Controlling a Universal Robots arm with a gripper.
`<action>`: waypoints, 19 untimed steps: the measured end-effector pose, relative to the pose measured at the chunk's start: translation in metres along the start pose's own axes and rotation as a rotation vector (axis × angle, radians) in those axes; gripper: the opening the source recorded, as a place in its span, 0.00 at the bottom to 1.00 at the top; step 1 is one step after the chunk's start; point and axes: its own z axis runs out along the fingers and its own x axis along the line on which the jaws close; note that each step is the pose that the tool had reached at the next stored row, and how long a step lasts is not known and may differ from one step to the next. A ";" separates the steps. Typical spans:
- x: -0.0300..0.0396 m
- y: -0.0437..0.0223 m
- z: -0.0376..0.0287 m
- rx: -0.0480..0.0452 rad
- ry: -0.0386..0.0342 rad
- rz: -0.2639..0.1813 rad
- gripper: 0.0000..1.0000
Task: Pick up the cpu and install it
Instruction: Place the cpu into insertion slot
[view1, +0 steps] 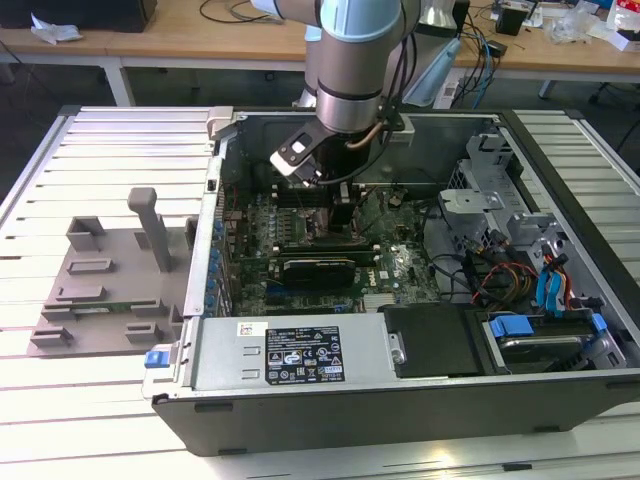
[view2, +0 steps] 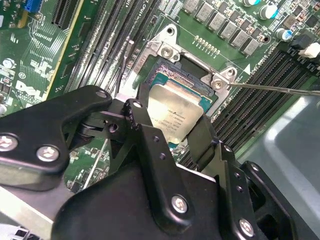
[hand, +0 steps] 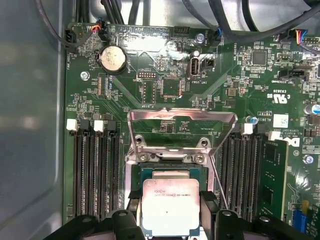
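Observation:
The cpu (view2: 175, 116) (hand: 171, 206), a flat square chip with a silver-grey top, sits between the two black fingers (view2: 141, 116) (hand: 135, 202) of my gripper (view2: 172, 121) (hand: 171, 209), which is shut on its edges. It hovers just over the open socket (view2: 167, 75) (hand: 165, 172) on the green motherboard, slightly offset from the socket frame. The metal load plate (hand: 182, 131) stands flipped open beyond the socket, and the thin lever rod (view2: 280, 90) sticks out sideways. In the exterior view my gripper (view1: 340, 215) reaches down inside the open computer case (view1: 400, 400).
Black memory slots (hand: 95, 170) flank the socket, with one stick (hand: 272, 175) fitted. A long black card (view1: 318, 268) lies across the board near the gripper. A grey plastic tray (view1: 100, 290) rests at the exterior view's left. Drives and cables (view1: 540, 290) fill the case's right end.

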 end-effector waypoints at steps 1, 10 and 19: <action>0.0000 -0.0002 0.0010 0.0000 0.0000 0.000 0.55; 0.0003 -0.0033 0.0082 0.0009 -0.0047 0.031 0.55; 0.0003 -0.0024 0.0114 0.0012 -0.0052 0.031 0.55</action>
